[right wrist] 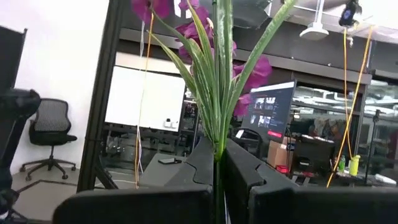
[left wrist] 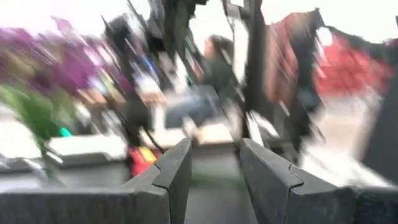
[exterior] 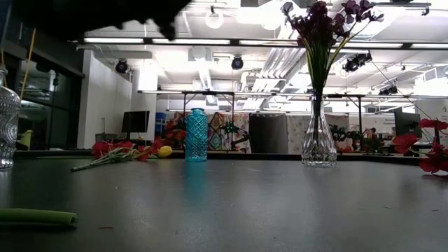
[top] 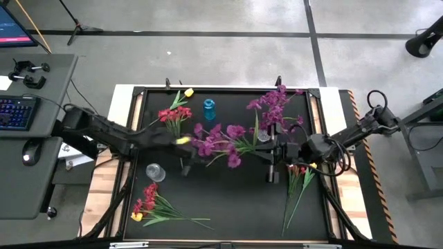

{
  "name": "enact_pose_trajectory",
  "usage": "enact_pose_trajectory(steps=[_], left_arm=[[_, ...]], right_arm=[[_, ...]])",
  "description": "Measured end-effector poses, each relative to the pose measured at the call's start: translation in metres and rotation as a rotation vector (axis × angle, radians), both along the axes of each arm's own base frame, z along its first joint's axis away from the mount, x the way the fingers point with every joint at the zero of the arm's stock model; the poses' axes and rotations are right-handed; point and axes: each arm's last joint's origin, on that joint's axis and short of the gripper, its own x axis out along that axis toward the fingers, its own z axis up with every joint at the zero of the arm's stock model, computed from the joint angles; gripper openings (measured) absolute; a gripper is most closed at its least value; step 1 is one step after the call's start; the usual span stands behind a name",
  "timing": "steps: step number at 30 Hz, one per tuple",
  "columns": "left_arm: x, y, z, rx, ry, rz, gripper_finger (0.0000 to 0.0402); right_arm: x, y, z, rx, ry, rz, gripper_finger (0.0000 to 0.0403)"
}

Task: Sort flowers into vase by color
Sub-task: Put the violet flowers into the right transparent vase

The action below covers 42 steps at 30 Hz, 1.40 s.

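Observation:
My right gripper (top: 271, 153) hangs over the table's middle, shut on a purple flower (top: 221, 142) that reaches toward the left. My left gripper (top: 192, 146) comes in from the left, with a blurred yellow flower (top: 183, 140) at its fingers. A clear vase (exterior: 318, 143) with purple flowers (top: 277, 104) stands at the far right. The blue vase (top: 209, 108) and a second clear vase (top: 155, 171) stand without flowers. Red flowers with a yellow bud (top: 173, 114) lie at the far left. More red flowers (top: 149, 202) lie on the table at the near left. My left gripper has its fingers (left wrist: 177, 171) partly closed, with a green smear (left wrist: 211, 180) low in the gap; the yellow bud (top: 183, 140) sits at the fingers, clear of the table. Blur hides which part is held and how. My right gripper pinches the purple flower's green stem (right wrist: 217, 146) between its two fingers, just below the leaves. The fingers come from the table's right, about level, and lie along the stem. The flower sticks out ahead of the fingertips, lifted clear of the table.
Green stems with red heads (top: 297, 181) lie near my right arm at the near right. One green stem (exterior: 38, 218) lies close to the low camera. A desk with a keyboard (top: 17, 111) stands beyond the table's left edge. Bare table shows at the near middle.

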Motion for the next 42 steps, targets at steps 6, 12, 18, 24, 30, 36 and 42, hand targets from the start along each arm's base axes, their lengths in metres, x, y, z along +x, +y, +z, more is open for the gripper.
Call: enact_pose_trajectory(steps=[6, 12, 18, 24, 30, 36, 42], left_arm=[[-0.022, -0.01, 0.011, 0.059, -0.236, 0.158, 0.0124], [-0.01, -0.016, 0.027, 0.119, -0.258, 0.116, 0.0124], [-0.007, -0.016, 0.036, 0.154, -0.285, 0.124, 0.0124], [0.008, -0.013, 0.039, 0.159, -0.283, 0.147, 0.0127], [0.025, -0.014, 0.034, 0.16, -0.256, 0.151, 0.0149], [0.025, -0.015, 0.039, 0.176, -0.299, 0.149, 0.0162], [0.024, -0.017, 0.041, 0.194, -0.334, 0.109, 0.0164]], right_arm=[[0.023, -0.012, -0.014, 0.062, -0.034, 0.015, 0.0], [0.049, -0.025, -0.036, 0.12, -0.089, 0.074, 0.0], [0.064, -0.031, -0.053, 0.167, -0.092, 0.13, 0.0], [0.081, -0.028, -0.064, 0.184, -0.082, 0.18, 0.0], [0.096, -0.022, -0.066, 0.16, -0.046, 0.183, 0.0], [0.097, -0.02, -0.068, 0.158, -0.025, 0.182, 0.0], [0.096, -0.018, -0.068, 0.125, -0.011, 0.124, 0.0]])
